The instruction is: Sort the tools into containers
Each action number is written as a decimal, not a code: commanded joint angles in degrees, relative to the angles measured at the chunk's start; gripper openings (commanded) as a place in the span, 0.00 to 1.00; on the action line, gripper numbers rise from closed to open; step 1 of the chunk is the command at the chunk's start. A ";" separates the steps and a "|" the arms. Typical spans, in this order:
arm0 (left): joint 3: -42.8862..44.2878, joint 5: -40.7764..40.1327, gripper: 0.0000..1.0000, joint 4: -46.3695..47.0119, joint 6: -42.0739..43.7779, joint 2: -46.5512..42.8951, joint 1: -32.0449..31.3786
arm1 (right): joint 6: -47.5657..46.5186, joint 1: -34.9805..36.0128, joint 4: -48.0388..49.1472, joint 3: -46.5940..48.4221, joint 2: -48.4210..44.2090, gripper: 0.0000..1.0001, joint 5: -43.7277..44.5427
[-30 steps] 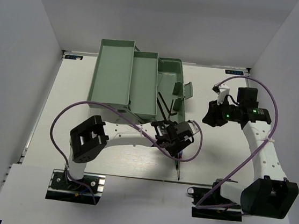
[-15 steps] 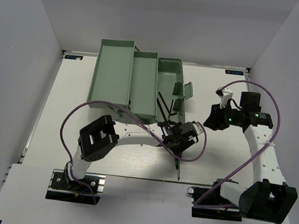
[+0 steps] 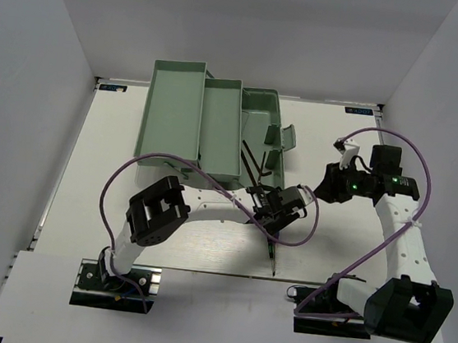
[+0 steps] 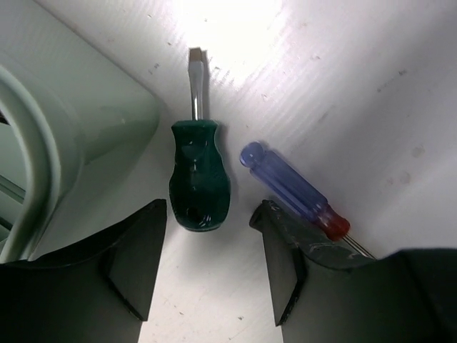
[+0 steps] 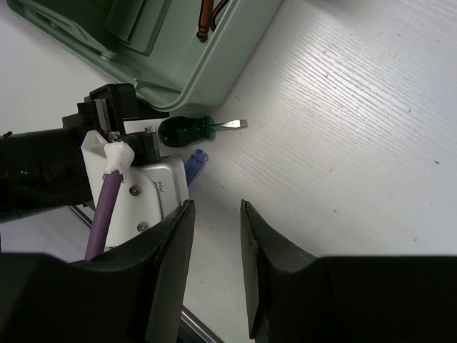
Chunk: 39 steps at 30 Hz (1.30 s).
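Observation:
The stubby green-handled screwdriver (image 4: 200, 175) lies on the white table beside the toolbox wall (image 4: 78, 121), with its blade pointing away. My left gripper (image 4: 211, 214) is open, and the handle's butt sits just ahead of its fingertips. The purple-handled precision screwdriver (image 4: 293, 189) lies right beside it, partly under my right-hand finger. Both also show in the right wrist view, the stubby one (image 5: 187, 130) and the purple one (image 5: 196, 163). My right gripper (image 5: 216, 214) is open and empty above bare table. The mint-green toolbox (image 3: 194, 118) stands open with dark thin rods (image 3: 250, 164) in its base.
A dark slim tool (image 3: 273, 255) lies on the table near the front edge, below my left gripper (image 3: 287, 203). My right gripper (image 3: 326, 187) hangs just right of it. The left arm's wrist camera block and purple cable (image 5: 136, 179) fill the space left of my right fingers.
My left arm has pushed a little to the right toward the stubby screwdriver. My right gripper has shifted slightly right and toward the near edge. Nothing has been grasped.

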 commanded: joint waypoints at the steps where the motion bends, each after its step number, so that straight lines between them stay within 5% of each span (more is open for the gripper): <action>1: 1.79 -0.19 0.65 1.44 0.41 2.06 0.86 | 1.04 -0.55 0.31 -0.58 -1.35 0.39 -2.11; 14: 1.18 -0.19 0.55 0.91 -1.95 4.52 0.86 | 1.57 -1.60 0.67 -1.11 -1.70 0.39 -3.17; 24: -0.67 1.39 0.25 1.96 -3.10 3.29 -0.28 | 1.84 -1.87 0.84 -1.99 -1.97 0.39 -4.13; 39: 6.18 -7.12 0.10 0.03 -5.21 -14.72 0.34 | 0.43 -2.92 0.67 -5.06 -3.99 0.43 -2.29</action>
